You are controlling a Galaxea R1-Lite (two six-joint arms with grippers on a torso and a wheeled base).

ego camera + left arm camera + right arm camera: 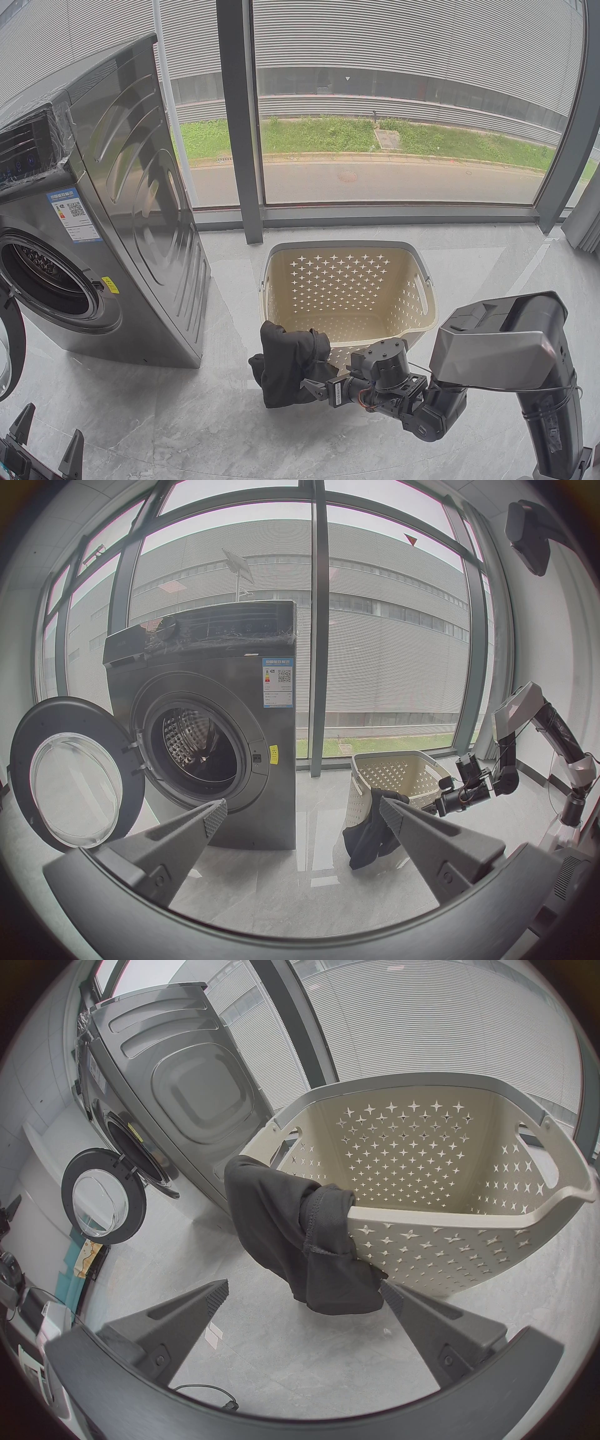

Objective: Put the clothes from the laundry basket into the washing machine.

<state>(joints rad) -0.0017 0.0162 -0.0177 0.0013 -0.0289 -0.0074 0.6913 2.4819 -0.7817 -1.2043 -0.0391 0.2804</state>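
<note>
A pale grey marbled floor (187, 425) ran out toward a wall of tall windows (400, 94). Nearest, low on the robot's left, the left gripper (301, 806) hung with its jaws spread wide and nothing between them. The right gripper (301, 1288) sat just beside the near rim of the laundry basket (350, 245), jaws parted and gripping nothing, one finger close against the black garment (287, 365). That garment lay draped over the basket's near left corner, most of it hanging down the outside. To the left stood the washing machine (125, 219), its round door (69, 774) swung open and the drum exposed.
</note>
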